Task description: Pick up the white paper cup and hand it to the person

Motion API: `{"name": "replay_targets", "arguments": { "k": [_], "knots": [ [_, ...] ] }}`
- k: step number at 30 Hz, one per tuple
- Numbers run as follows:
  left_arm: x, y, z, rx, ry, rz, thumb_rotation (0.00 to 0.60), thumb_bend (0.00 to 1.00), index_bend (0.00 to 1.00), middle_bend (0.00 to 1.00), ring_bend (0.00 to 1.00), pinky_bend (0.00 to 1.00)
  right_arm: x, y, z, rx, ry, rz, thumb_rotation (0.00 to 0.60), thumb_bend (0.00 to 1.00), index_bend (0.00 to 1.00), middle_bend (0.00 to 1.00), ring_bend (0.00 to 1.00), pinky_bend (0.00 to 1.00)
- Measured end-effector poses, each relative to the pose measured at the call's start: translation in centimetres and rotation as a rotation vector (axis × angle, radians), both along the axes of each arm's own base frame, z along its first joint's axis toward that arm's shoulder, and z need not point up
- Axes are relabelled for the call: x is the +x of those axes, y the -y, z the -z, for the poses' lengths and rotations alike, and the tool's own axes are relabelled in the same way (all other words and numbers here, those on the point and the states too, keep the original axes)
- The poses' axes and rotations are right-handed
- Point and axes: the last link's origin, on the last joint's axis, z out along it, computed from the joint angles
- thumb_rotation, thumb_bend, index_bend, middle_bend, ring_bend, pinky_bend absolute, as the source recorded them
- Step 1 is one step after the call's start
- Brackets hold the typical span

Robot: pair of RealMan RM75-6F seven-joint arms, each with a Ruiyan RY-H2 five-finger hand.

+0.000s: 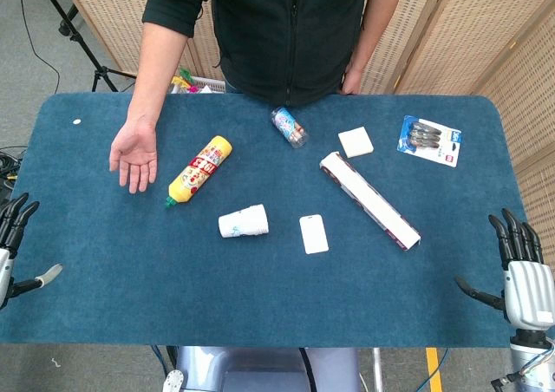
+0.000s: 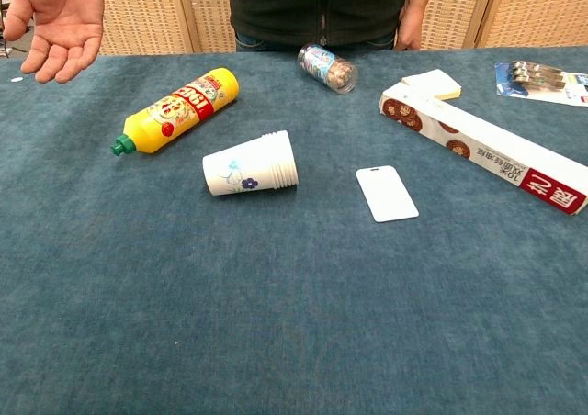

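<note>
Blue table (image 1: 104, 279) — paper cup (image 1: 243, 222) far from both fingers (image 1: 513, 236)

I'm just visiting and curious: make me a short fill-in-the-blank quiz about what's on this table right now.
1. The white paper cup lies on its ____.
2. The bottle beside the cup has a yellow body and a ____ cap.
3. The person's hand is held above the table with the palm facing ____.
4. Both robot hands, left hand and right hand, hold ____.

Missing words: side; green; up; nothing

White paper cup (image 2: 250, 164) with blue flowers; yellow bottle (image 2: 176, 110), green cap.
</note>
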Motion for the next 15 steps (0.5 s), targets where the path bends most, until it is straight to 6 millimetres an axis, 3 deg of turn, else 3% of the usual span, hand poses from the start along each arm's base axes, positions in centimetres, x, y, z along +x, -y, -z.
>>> {"name": "replay_targets", "arguments": {
  "k": [9, 15],
  "knots": [
    [1.1, -1.0, 1.8, -0.086, 0.024, 0.025, 0.6, 0.0, 0.07, 0.0, 0.0, 0.09, -0.2, 0.1, -0.3, -0.006, 0.009, 0.008, 0.6, 0.0, 0.0, 0.0, 0.0, 0.0],
    [4.1, -2.6, 4.7, -0.22, 0.051, 0.048, 0.6, 0.0, 0.07, 0.0, 0.0, 0.09, -0.1, 0.1, -0.3, -0.004, 0.012, 0.007, 0.6, 0.0, 0.0, 0.0, 0.0, 0.0]
  ]
}}
